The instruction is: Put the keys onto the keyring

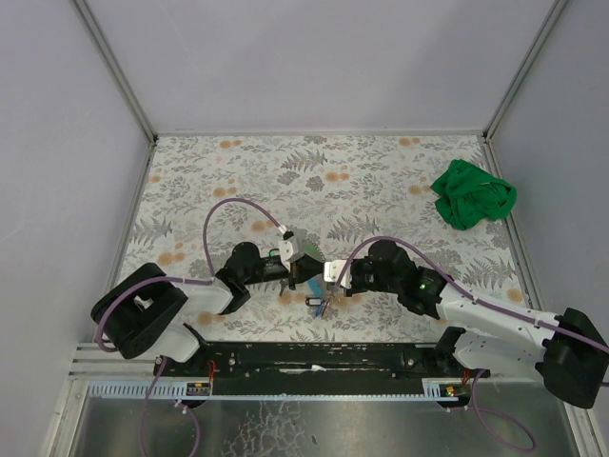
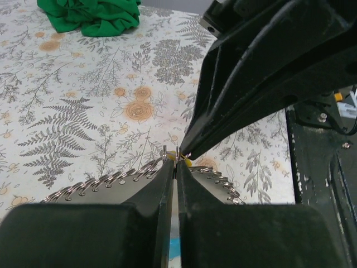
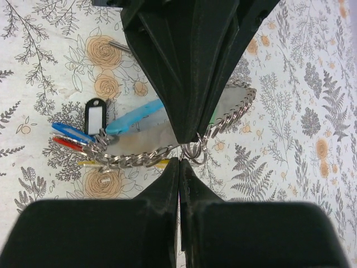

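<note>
Here we are at the middle of the flowered table (image 1: 381, 181), near its front edge, and both arms are nose to nose. The left gripper (image 2: 175, 165) is pressed fully together, and from its own wrist view we see thin wire ends of the keyring (image 3: 195, 151) poking up at its tips, so it looks pinched on that ring. The right gripper (image 3: 179, 163) is closed tight too, its tips touching or just beside the ring. Whether it grips anything we cannot tell. A silver chain (image 3: 134, 160) runs off the ring to either side of the left fingers, and at its far end hangs a bunch of coloured tags (image 3: 96, 117) above the table: blue, red, pale blue and a black-framed white one. Of the keys we make out a yellow sliver (image 2: 187, 162) right at the pinch point, a yellow tag by the chain and a silver shank poking out beyond the fingers. A crumpled green cloth (image 1: 473, 195) sits well apart, toward the far right corner.
</note>
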You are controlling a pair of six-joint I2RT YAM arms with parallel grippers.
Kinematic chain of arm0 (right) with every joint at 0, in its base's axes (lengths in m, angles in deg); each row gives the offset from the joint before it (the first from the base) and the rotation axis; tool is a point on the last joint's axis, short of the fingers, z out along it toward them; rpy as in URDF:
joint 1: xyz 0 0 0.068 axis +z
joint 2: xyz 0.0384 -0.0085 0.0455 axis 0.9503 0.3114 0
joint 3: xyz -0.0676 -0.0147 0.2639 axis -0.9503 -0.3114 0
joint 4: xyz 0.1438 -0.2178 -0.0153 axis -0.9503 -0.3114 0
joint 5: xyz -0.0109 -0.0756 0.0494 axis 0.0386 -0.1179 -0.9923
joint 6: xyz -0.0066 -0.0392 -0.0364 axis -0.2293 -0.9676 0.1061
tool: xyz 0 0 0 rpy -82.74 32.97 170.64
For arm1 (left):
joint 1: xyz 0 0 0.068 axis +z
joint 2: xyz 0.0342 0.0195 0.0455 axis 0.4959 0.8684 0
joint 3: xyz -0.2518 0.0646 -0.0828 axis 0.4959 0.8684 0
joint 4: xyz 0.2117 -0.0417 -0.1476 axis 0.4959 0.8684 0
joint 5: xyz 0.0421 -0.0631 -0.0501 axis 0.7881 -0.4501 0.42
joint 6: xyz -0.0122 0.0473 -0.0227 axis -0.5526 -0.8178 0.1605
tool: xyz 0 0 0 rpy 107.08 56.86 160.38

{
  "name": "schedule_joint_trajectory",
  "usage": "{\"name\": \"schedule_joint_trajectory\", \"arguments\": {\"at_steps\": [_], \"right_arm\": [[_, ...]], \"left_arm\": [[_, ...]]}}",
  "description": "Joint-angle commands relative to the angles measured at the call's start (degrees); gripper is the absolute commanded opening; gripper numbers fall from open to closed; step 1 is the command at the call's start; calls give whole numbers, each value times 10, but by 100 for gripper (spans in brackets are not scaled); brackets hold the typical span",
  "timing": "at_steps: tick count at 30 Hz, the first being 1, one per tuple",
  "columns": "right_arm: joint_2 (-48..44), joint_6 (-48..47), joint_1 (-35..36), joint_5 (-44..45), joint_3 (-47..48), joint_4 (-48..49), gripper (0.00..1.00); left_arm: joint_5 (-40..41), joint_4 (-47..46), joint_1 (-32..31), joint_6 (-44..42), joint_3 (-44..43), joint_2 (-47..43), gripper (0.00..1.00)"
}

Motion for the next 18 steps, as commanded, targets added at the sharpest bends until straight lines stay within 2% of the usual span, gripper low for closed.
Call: {"name": "schedule_joint_trajectory", "arguments": {"at_steps": [1,7,11,18], "right_arm": [[-16,9,5,-16,-10,47,0],[-45,-15,5,17,-10,63,0],[-65,-34,5,45,6,39,0],[-72,-71,5,52,45,-11,0]], "left_arm": [[32,-179,1,77,3,29,0],[54,-210,-5,90,10,44,0],[73,-193,-4,70,27,23,9],[69,-110,-3,34,23,-24,22]]}}
